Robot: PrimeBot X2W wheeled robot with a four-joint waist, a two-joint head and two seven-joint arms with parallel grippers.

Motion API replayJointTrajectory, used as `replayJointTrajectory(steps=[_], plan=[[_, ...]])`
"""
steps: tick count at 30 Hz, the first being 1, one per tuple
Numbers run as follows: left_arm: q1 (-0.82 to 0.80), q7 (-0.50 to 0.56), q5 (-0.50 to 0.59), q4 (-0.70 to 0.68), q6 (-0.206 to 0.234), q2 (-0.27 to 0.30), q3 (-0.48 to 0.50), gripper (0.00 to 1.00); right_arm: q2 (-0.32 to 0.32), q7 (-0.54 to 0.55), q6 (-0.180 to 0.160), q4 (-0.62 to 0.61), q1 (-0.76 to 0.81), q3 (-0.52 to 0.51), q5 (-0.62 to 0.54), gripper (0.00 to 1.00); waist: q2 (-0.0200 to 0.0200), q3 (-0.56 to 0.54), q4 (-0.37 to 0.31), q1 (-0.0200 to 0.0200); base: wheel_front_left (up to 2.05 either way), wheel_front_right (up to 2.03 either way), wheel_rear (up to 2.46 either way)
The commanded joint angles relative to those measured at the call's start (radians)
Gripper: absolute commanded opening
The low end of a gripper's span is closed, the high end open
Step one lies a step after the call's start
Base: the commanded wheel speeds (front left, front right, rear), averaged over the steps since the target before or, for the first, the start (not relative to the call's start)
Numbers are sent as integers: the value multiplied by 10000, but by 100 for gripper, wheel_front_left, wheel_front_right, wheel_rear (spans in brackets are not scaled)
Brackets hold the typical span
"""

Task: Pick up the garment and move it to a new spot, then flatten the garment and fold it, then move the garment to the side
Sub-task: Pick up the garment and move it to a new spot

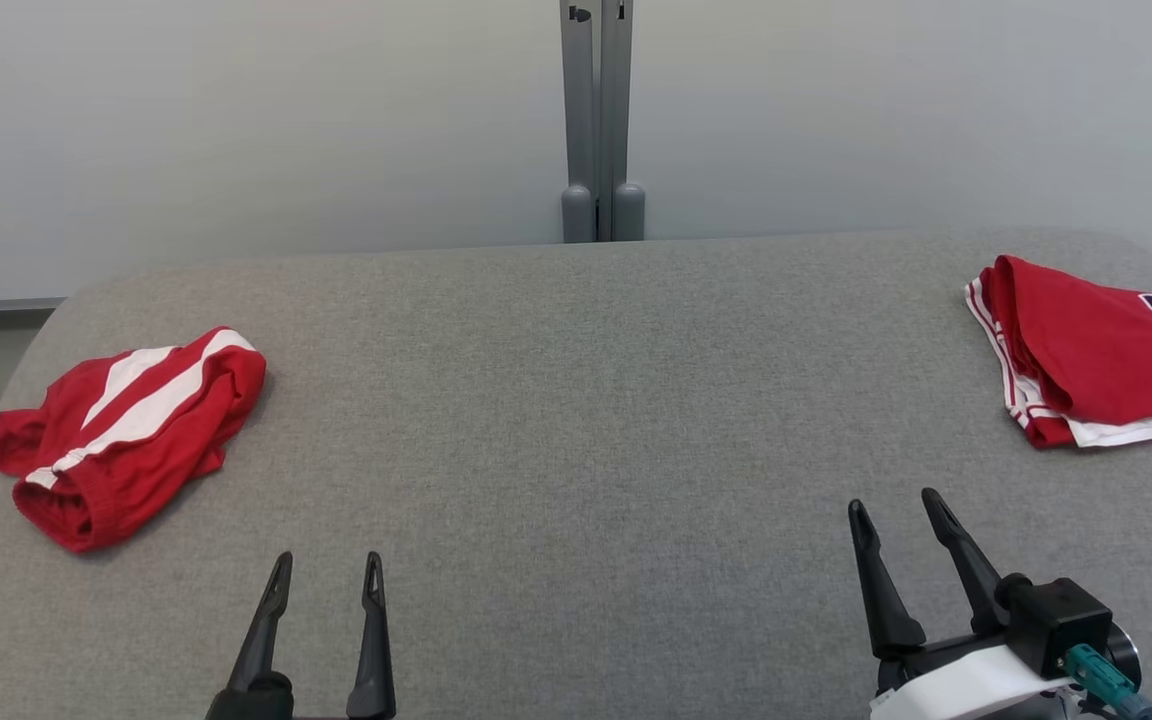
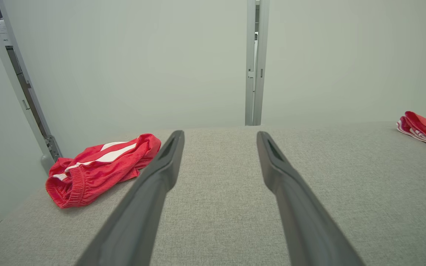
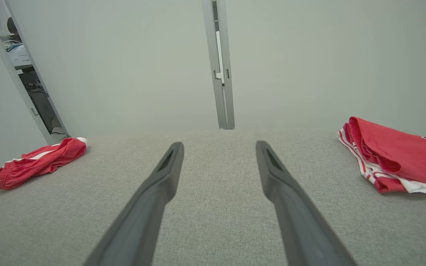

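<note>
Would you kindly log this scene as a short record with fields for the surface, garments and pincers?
surface: grey fabric-covered table
left side: crumpled red shorts with white stripes, near the left edge
right side: folded red jersey with white trim, at the right edge
left pincer: open, empty, over bare table
right pincer: open, empty, apart from the jersey
background: pale wall, grey upright post

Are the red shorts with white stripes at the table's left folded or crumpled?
Crumpled. The red shorts lie in a bunched heap on the grey table, stripes bent and waistband curled, with no squared edges.
</note>
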Motion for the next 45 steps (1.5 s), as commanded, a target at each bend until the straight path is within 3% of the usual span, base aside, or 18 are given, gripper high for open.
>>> replayJointTrajectory(steps=[1,45], plan=[[150,0,-114,44,-11,-5,6,100,11,-26,-9,-64,104,4,-48,100,0,-2,14,1,0,0,0],[-66,0,-45,219,87,-6,-17,100,198,-25,-9,-8,248,-346,63,100,0,240,6,1,0,0,0]])
